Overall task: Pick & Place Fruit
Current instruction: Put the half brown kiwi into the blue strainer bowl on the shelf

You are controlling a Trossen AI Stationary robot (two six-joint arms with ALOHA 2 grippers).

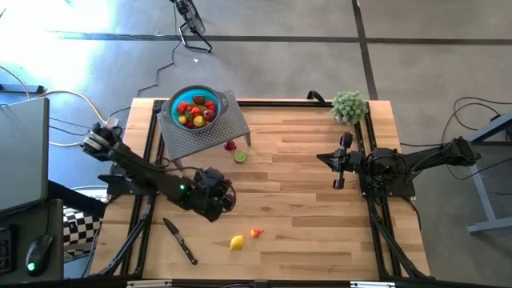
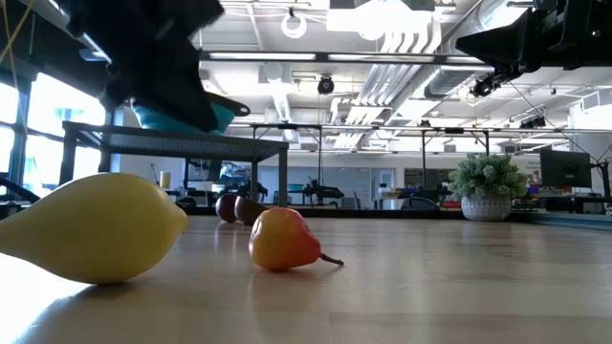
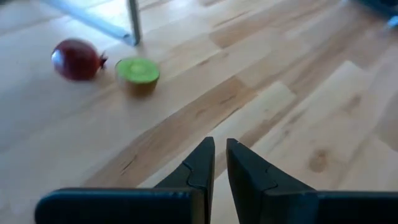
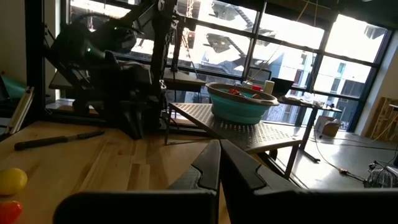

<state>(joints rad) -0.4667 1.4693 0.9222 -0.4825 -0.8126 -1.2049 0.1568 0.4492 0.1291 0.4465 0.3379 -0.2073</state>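
Hovering over bare wooden table (image 1: 320,232), left gripper (image 3: 219,163) nearly pinched together, holding nothing

Small red fruit (image 3: 76,58) and lime-green cut fruit (image 3: 138,73) sit just beside each other ahead; right gripper (image 4: 219,163) pressed together too.

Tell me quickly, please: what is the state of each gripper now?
Left gripper: shut, holding nothing, above the bare table.
Right gripper: shut, holding nothing, waiting at the right side.

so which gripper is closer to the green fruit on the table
Left. The left gripper sits just short of the green fruit, while the right gripper waits farther off across the table.
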